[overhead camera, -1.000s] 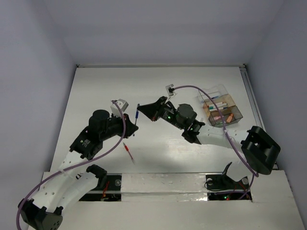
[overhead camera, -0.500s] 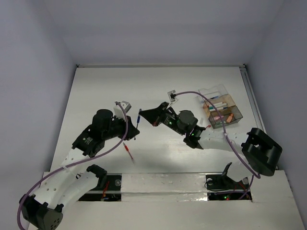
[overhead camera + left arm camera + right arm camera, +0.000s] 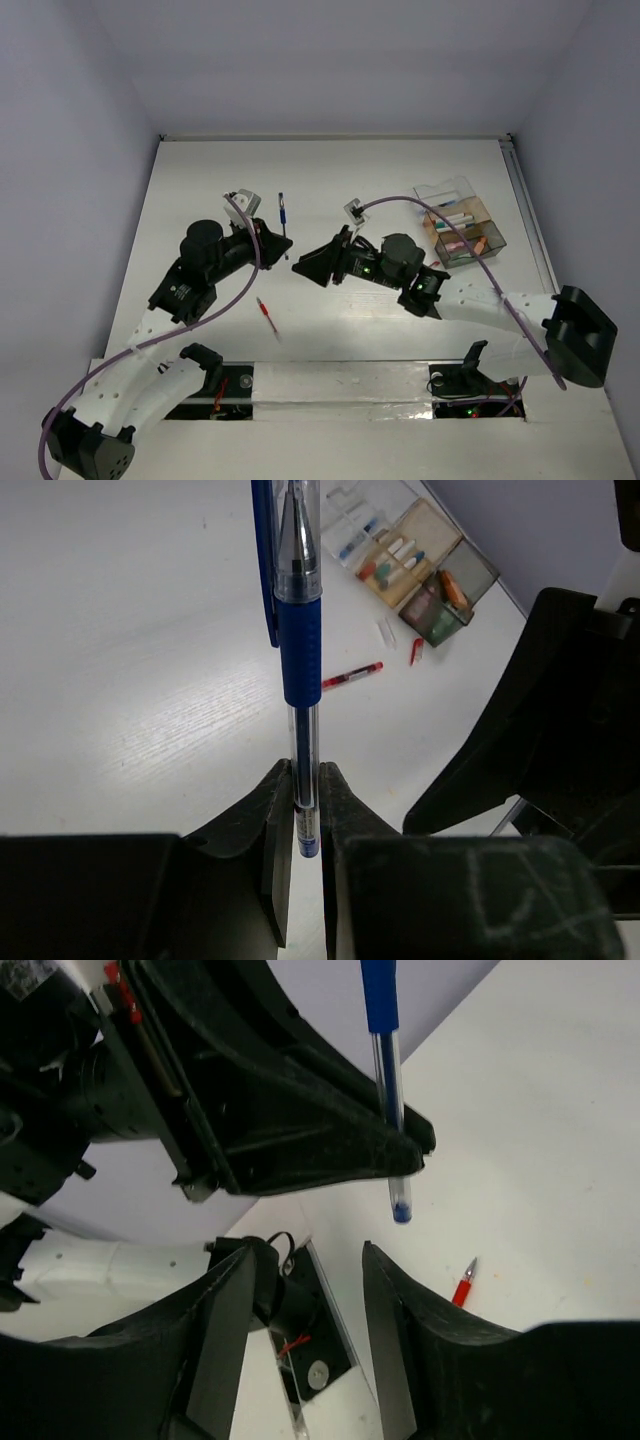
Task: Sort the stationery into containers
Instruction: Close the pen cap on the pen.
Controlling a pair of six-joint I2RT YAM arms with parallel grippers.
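Organiser box [image 3: 498, 238] near right table [image 3: 200, 180] edge. Well left of box: left gripper [image 3: 305, 792] clamping blue pen [image 3: 299, 640], pen top cropped. Right gripper [image 3: 310, 1345] between, jaws apart.

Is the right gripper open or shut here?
Open. In its wrist view the right gripper has its fingers apart, nothing between them; the blue pen sits clamped in the left gripper.
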